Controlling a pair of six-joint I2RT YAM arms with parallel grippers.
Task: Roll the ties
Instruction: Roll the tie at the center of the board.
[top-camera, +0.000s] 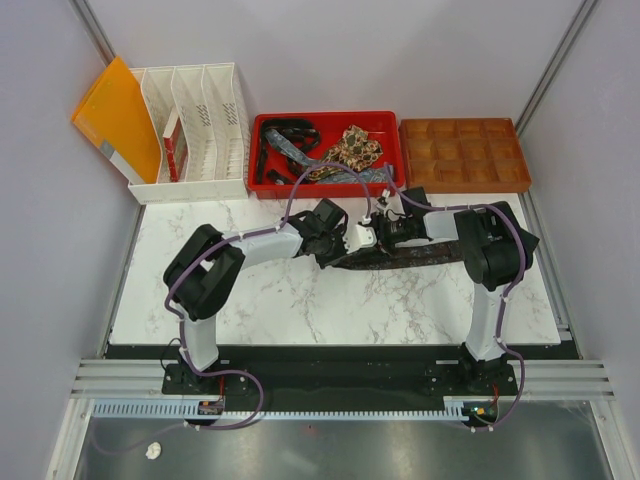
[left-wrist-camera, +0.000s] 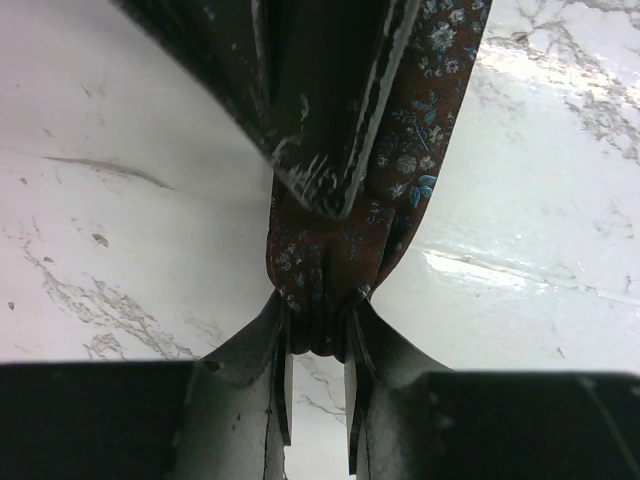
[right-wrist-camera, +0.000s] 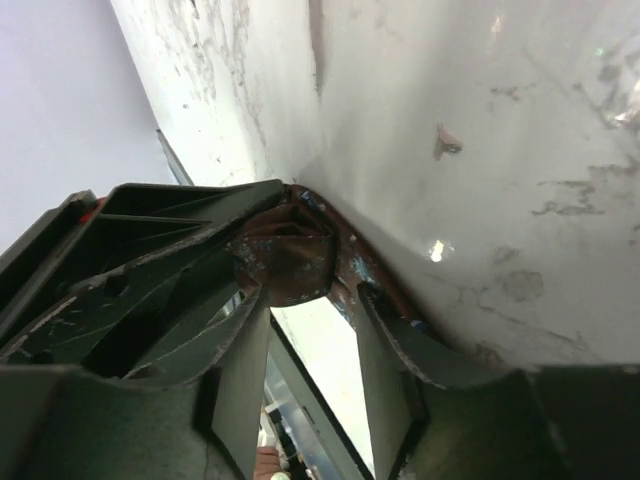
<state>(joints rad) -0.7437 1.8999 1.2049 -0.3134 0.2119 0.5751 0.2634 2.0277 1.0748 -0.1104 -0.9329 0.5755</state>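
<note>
A dark red-brown floral tie (top-camera: 410, 256) lies along the marble table (top-camera: 300, 310), under the right arm. Both grippers meet at its left end. My left gripper (left-wrist-camera: 318, 330) (top-camera: 352, 240) is shut on a bunched fold of the tie (left-wrist-camera: 345, 250), which fills the gap between its fingertips. My right gripper (right-wrist-camera: 315, 295) (top-camera: 376, 234) faces it with its jaws apart. The tie's folded end (right-wrist-camera: 285, 255) sits just past its fingertips, against the left gripper's fingers, and is not pinched. More ties (top-camera: 350, 150) lie in the red tray (top-camera: 325, 118).
A brown compartment tray (top-camera: 465, 155) stands at the back right. At the back left are a white file rack (top-camera: 195, 130) and an orange folder (top-camera: 115, 115). Purple cables (top-camera: 290, 205) loop over both arms.
</note>
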